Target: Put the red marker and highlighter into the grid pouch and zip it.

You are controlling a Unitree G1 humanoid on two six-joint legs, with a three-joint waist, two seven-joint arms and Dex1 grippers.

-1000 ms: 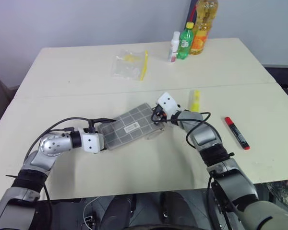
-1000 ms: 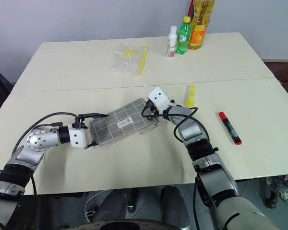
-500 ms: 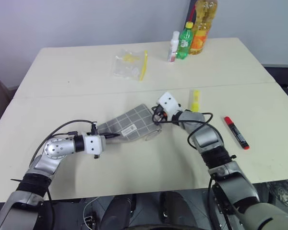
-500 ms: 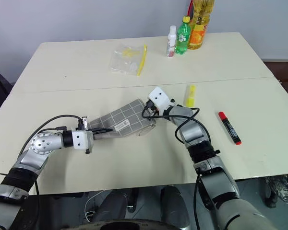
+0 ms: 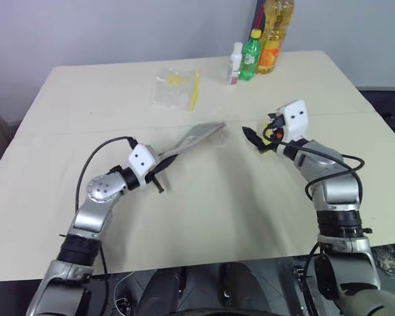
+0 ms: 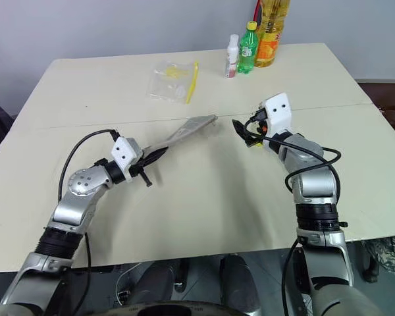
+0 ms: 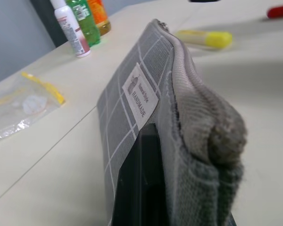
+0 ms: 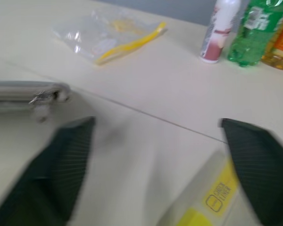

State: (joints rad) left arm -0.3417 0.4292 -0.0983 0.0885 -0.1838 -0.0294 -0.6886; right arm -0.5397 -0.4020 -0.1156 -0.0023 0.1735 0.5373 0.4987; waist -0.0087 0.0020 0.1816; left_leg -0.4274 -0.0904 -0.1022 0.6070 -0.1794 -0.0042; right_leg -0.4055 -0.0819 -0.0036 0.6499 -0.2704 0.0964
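**A:** Where is your grid pouch (image 5: 192,137) right now?

**B:** You have it off the table (image 5: 210,210). Your left gripper (image 5: 163,160) is clamped on one end of it, and the pouch stretches out from there, up and toward the middle of the table, seen nearly edge-on from the head camera. In the left wrist view you see the black finger (image 7: 140,183) pressed against the gridded side, just under the small white label (image 7: 140,94), with the zipper edge running along the top.

**A:** And your right gripper?

**B:** Your right gripper (image 5: 255,139) hangs above the table with its two fingers spread wide and nothing between them. It sits just beside the free end of the pouch but apart from it; the right wrist view shows the zipper pull (image 8: 41,98) at that end.

**A:** The pens?

**B:** Your highlighter (image 7: 203,38) lies on the table beyond the pouch, and the red marker (image 7: 279,10) lies farther off, well apart from it. Neither is in the pouch.

**A:** Anything else on your table?

**B:** A clear bag with a yellow strip (image 5: 176,89), and at the far edge a small white bottle (image 5: 235,63), a green bottle (image 5: 251,55) and an orange bottle (image 5: 273,36)
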